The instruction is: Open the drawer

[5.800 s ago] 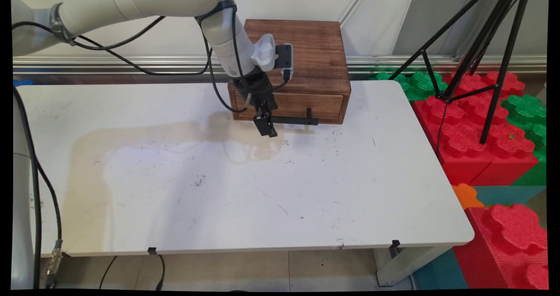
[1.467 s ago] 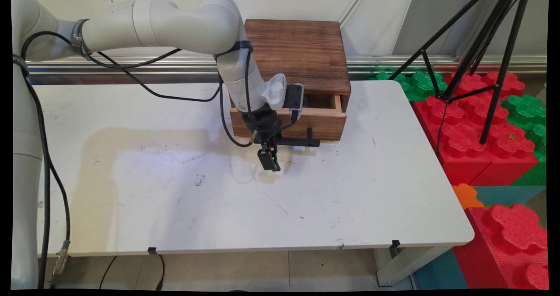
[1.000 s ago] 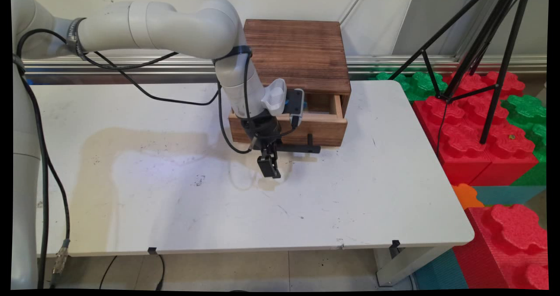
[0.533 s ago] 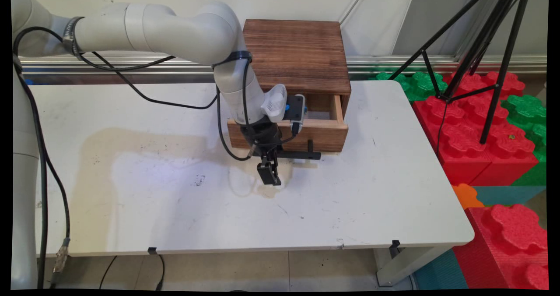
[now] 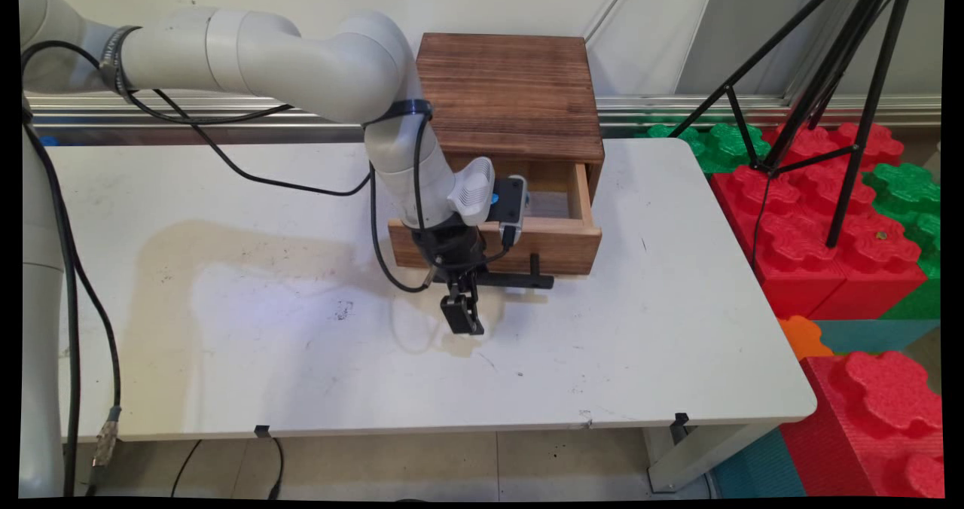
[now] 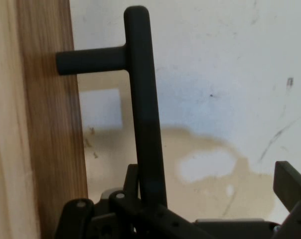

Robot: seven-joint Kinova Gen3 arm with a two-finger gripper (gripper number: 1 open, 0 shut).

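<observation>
Drawer (image 5: pixel 561 227) now stands well out of the wooden box (image 5: pixel 512 95), where 5.8 s ago it sat flush; it has crept further toward the lower edge of the frame in each later picture, the arm coming with it. Its black bar handle (image 5: pixel 520 279) runs left-right in the main view, along the drawer front, carried on short posts. Pincer (image 5: pixel 461 321) sits at the left end of that bar, hanging below it. In the hand view the bar (image 6: pixel 143 109) passes down into the pincer's linkage, with one finger (image 6: pixel 290 181) standing apart at the lower right, so the bar looks hooked between the fingers; whether the fingers press on it or merely straddle it, I cannot tell. Drawer opening shows pale wood inside, contents unclear. Box stands at the upper centre of the white table (image 5: pixel 301 366); a tan stain (image 5: pixel 173 268) spreads left of the pincer. Beyond the table's right edge: black tripod (image 5: pixel 828 95) over red and green foam blocks (image 5: pixel 813 238), well apart.
</observation>
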